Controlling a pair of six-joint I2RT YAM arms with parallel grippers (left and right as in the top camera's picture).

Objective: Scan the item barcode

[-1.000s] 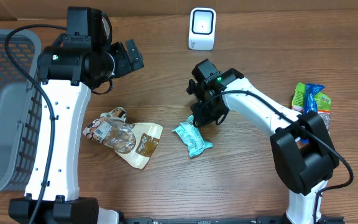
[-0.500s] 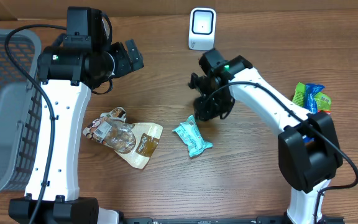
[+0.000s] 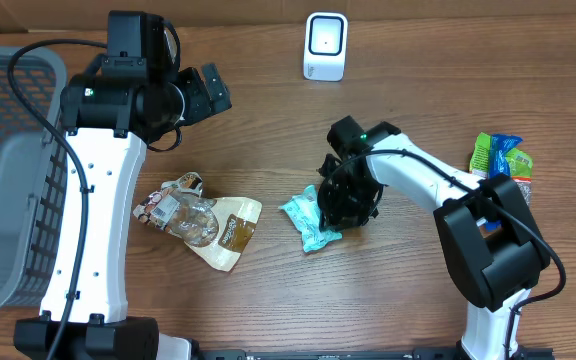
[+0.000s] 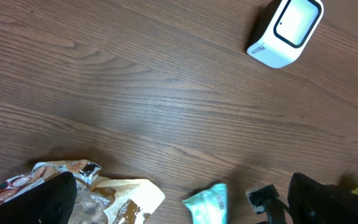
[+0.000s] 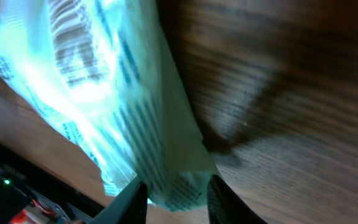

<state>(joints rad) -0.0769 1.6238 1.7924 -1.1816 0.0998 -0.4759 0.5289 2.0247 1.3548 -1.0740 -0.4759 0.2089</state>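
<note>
Teal packet (image 3: 309,222), just one, lies mid-table, right of one crinkled bag (image 3: 203,220). One white scanner (image 3: 325,46) stands at the far edge. The right gripper (image 5: 176,202) sits over the packet's right end, fingers slightly apart with its edge between them; whether it's pinched I cannot tell. The left gripper (image 4: 185,199) hangs wide apart, empty.

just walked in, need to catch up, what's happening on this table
The right arm's pincer is down on the teal plastic snack packet, fingertips either side of one edge; whether it grips is unclear. The left pincer hangs open and empty. The white barcode scanner stands apart at the far side, nothing held to it yet.
</note>
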